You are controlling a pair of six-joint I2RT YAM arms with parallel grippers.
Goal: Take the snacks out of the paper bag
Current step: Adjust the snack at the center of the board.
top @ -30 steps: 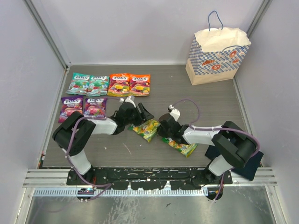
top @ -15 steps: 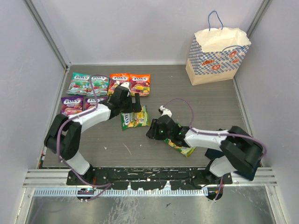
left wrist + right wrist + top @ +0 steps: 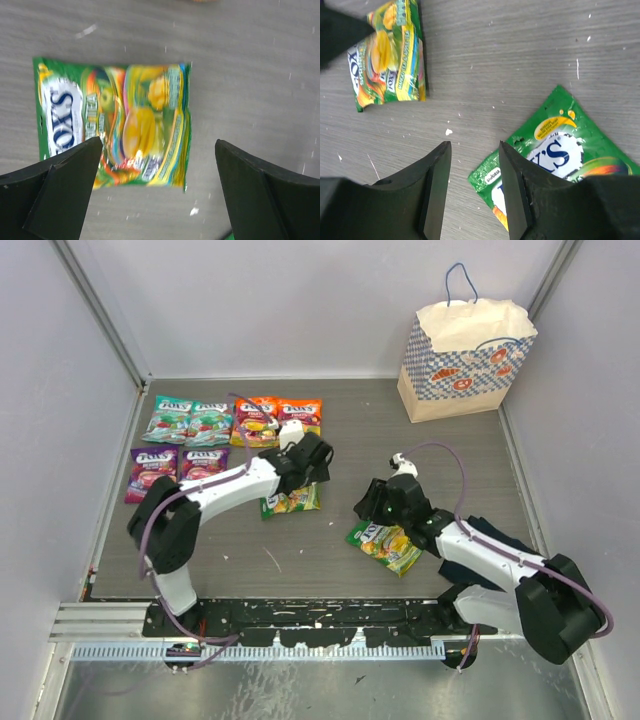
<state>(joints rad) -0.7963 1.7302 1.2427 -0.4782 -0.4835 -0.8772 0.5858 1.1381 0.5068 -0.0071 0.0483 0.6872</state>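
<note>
Up at the one o'clock corner of the table (image 3: 400, 440), the paper bag (image 3: 460, 360) stands upright with its mouth open and its blue cord handle raised; its inside cannot be seen. Over at ten to eleven o'clock six packets lie flat in two rows. Two teal packets (image 3: 168, 418) and two orange packets (image 3: 300, 422) sit side by side in the far row, and two purple packets (image 3: 152, 468) lie just nearer.

Near the middle, a green-yellow packet (image 3: 115, 125) lies flat at six o'clock of the orange pair. The left gripper (image 3: 305, 462) hangs over it, released, jaws spread wide to either side of the packet and holding nothing.

At about four o'clock from that packet, well apart, a second green packet (image 3: 386, 545) lies flat and askew on the table. The right gripper (image 3: 473, 145) sits just at its twelve o'clock end, jaws parted a little with a corner of the packet showing between them, grasping nothing. A dark cloth (image 3: 495, 550) lies at three o'clock of this packet, partly under the right arm
</note>
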